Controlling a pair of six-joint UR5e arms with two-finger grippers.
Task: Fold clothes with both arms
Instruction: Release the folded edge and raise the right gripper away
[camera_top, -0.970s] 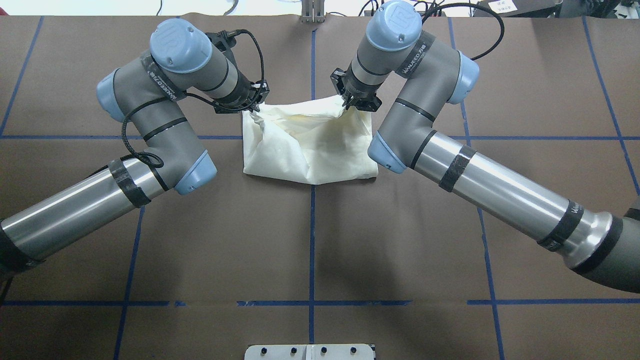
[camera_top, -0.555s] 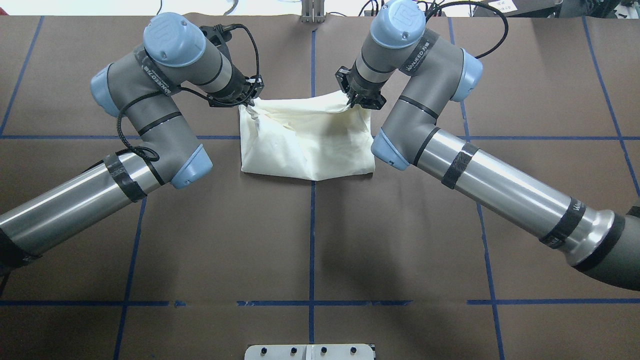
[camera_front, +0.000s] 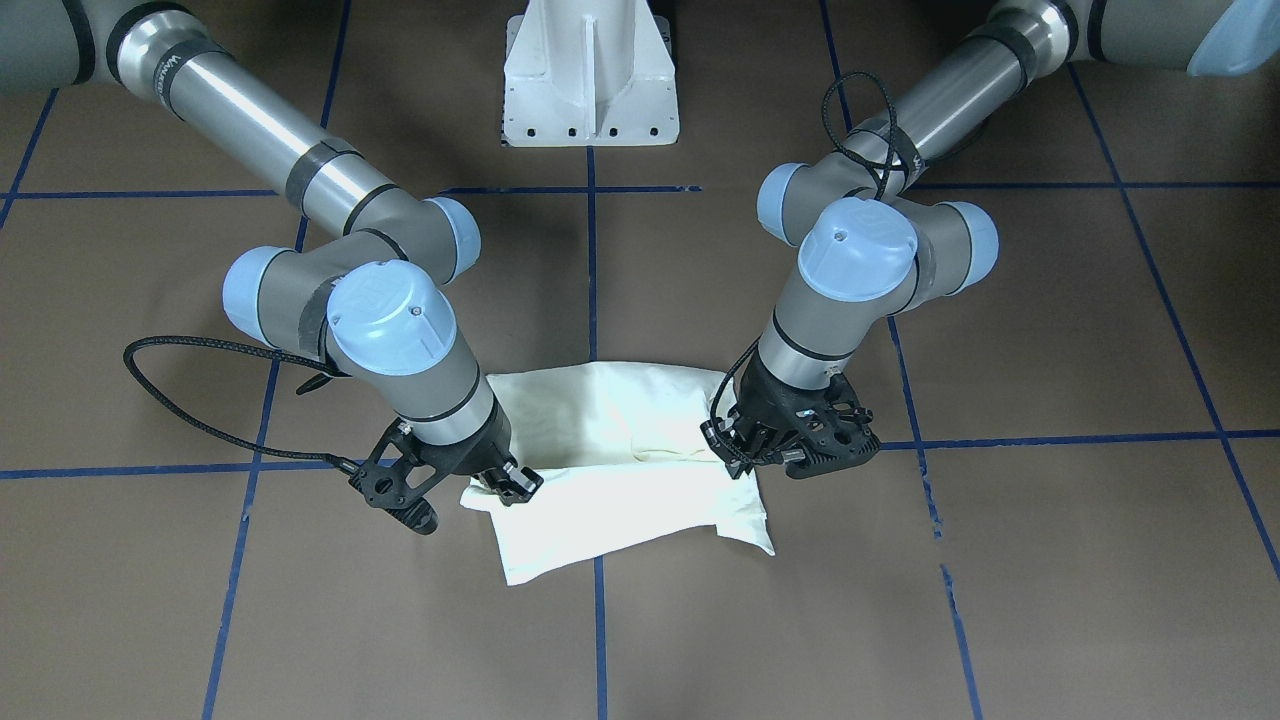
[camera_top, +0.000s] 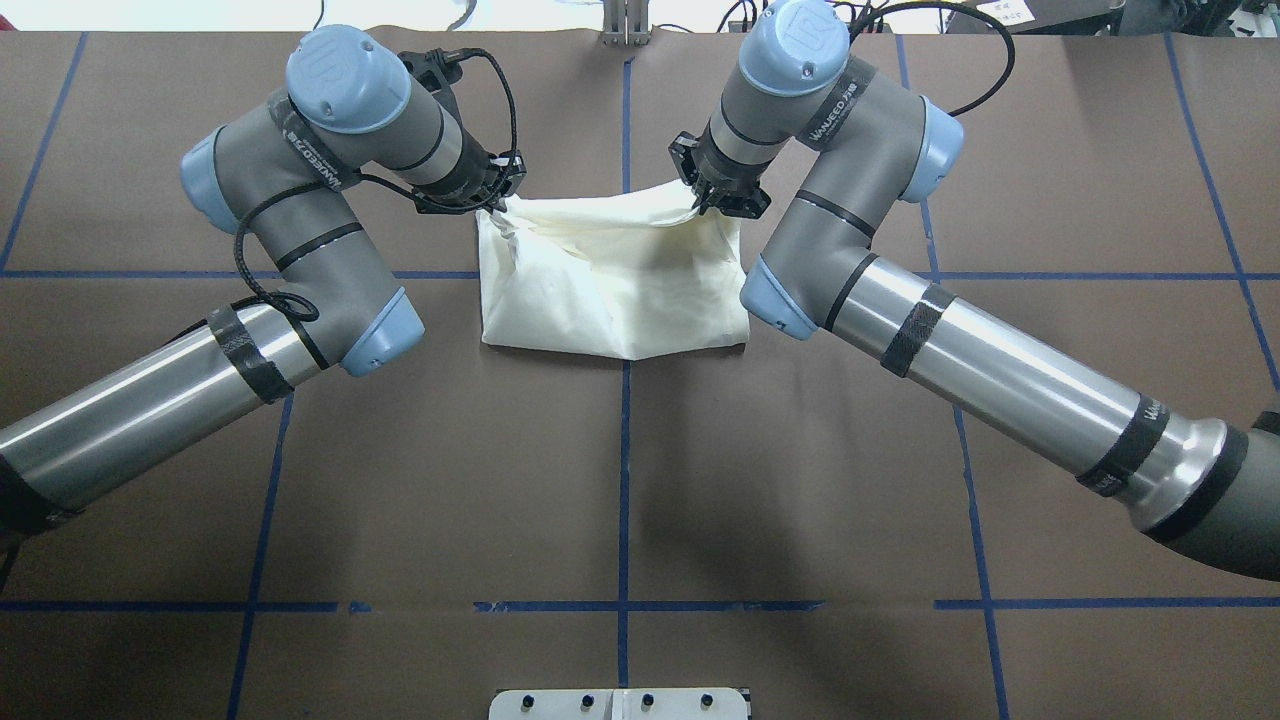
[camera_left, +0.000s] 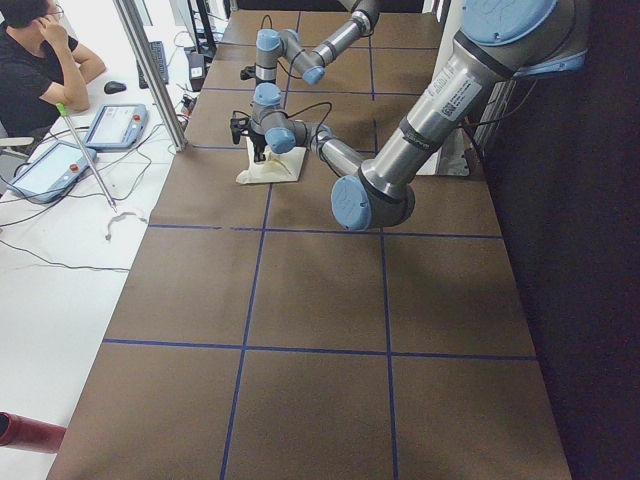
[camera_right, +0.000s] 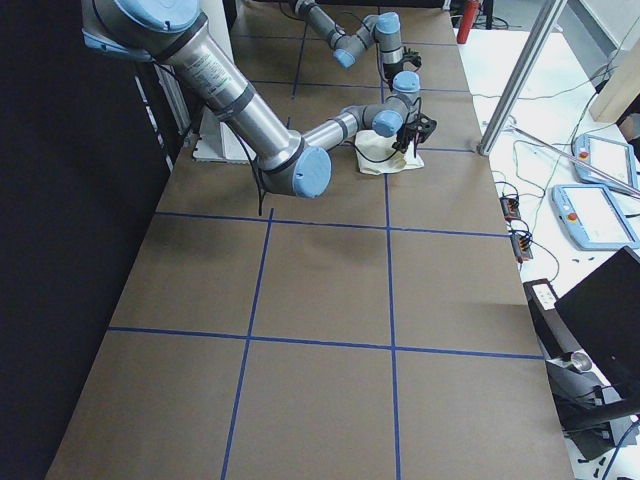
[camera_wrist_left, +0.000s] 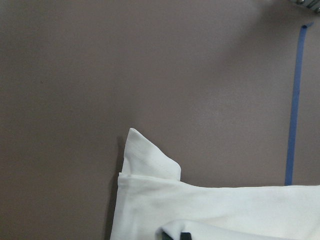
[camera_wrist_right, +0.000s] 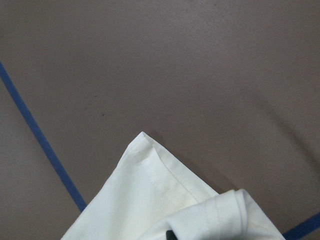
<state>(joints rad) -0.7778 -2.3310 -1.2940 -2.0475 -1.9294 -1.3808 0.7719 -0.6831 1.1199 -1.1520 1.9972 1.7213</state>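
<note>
The cream-white shirt (camera_top: 615, 290) lies folded into a rough rectangle on the brown table, at the far middle. Only plain cream cloth shows; the cat print and lettering are hidden. My left gripper (camera_top: 492, 203) is shut on the shirt's far left corner. My right gripper (camera_top: 712, 205) is shut on its far right corner. Both hold that far edge slightly lifted and stretched between them. In the front-facing view the shirt (camera_front: 620, 460) hangs between the left gripper (camera_front: 738, 455) and the right gripper (camera_front: 508, 482). Each wrist view shows a cloth corner (camera_wrist_left: 150, 160) (camera_wrist_right: 150, 165) over the table.
The white pedestal base (camera_front: 590, 70) stands at the near table edge between the arms. Blue tape lines (camera_top: 624, 480) grid the brown table. In the exterior left view an operator (camera_left: 35, 65) sits beyond the far edge, with tablets (camera_left: 110, 125) and a metal post (camera_left: 150, 70).
Both grippers have moved away from the robot's base with the shirt's far edge, drawing it taut and flatter. The lifted fold has stayed at about the same height.
</note>
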